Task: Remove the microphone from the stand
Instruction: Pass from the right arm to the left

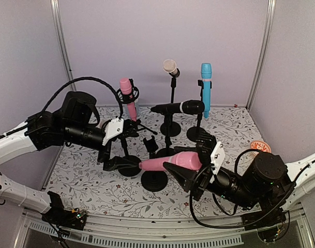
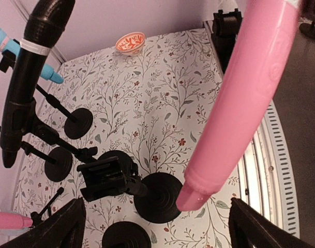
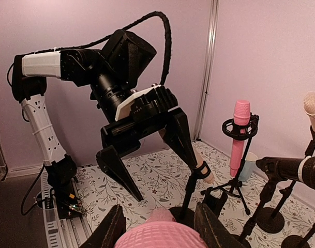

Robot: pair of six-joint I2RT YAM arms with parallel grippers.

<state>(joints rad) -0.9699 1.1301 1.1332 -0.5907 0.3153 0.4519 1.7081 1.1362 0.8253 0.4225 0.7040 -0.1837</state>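
My right gripper (image 1: 191, 166) is shut on the head end of a pink microphone (image 1: 165, 163) and holds it level above the table. The handle points left past an empty black stand clip (image 1: 151, 145) over its round base (image 1: 154, 181). In the right wrist view the pink head (image 3: 160, 236) sits between my fingers (image 3: 114, 227). My left gripper (image 1: 125, 148) is open and empty, just left of the handle tip. In the left wrist view the pink microphone (image 2: 240, 103) hangs above the empty clip (image 2: 105, 178) and base (image 2: 158, 197).
Behind stand a pink microphone in a ring mount (image 1: 127, 93), a cream one (image 1: 170, 67), a blue one (image 1: 206, 88) and a black one (image 1: 180, 108). A red bowl (image 1: 260, 146) sits far right. Another stand base (image 1: 129, 166) lies under my left gripper.
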